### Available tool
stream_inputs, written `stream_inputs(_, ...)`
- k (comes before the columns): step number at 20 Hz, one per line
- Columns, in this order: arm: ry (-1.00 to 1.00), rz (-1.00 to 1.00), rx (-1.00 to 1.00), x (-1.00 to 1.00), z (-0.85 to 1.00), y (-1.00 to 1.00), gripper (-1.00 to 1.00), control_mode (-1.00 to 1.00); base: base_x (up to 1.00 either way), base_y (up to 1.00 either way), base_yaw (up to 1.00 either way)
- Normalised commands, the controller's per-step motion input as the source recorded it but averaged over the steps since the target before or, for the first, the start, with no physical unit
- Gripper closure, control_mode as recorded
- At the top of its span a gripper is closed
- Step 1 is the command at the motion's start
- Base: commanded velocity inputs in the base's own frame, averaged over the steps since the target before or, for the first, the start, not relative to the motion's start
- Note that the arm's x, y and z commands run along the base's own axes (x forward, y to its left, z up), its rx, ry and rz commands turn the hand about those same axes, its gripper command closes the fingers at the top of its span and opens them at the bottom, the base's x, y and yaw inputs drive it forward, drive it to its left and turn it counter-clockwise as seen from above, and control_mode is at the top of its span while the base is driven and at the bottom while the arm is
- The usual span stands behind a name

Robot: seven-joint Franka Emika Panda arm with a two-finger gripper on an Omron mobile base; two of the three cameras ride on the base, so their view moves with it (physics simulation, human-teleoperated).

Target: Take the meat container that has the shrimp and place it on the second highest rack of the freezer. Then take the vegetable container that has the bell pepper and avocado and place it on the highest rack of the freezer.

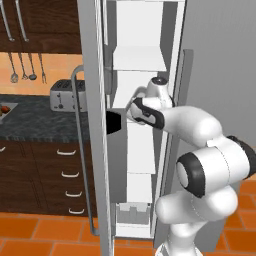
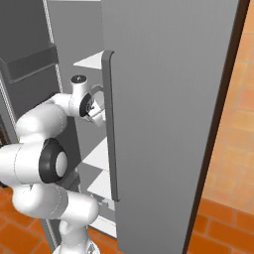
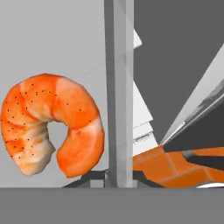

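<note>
From the left base view, you are reaching the arm [image 1: 200, 150] into the open freezer [image 1: 140, 125], with the wrist sitting level with the second highest rack [image 1: 131, 103], just under the topmost shelf [image 1: 139, 59]. That height suits the meat container's target, though the container itself is hidden behind the wrist. Back on the dark surface [image 1: 30, 122], beside the toaster [image 1: 66, 95], a tray corner [image 1: 5, 111] is waiting at the left edge.

From the right base view, the open fridge door [image 2: 163, 124] is blocking most of the interior; you are seeing the hand [image 2: 92, 106] slipping past its edge toward the white shelves.

The hand view is giving you what the others lack: the shrimp [image 3: 50, 124] lying close on a pale container floor, so the jaws, clenched tight, are probably gripping the container's rim at the bottom edge.
</note>
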Motion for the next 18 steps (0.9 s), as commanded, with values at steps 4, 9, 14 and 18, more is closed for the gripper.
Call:
stream_inputs(4,0.0,-0.07,0.02,0.63,0.0,-0.05,1.0,-1.0,0.0,0.0,0.0)
stream_inputs(9,0.0,-0.05,0.0,0.72,0.0,0.0,1.0,-1.0,0.0,0.0,0.0)
stream_inputs(14,0.0,-0.06,0.0,0.57,-0.1,-0.04,1.0,-1.0,0.0,0.0,0.0)
stream_inputs(18,0.0,-0.03,0.0,0.49,-0.58,0.0,1.0,-1.0,0.0,0.0,0.0)
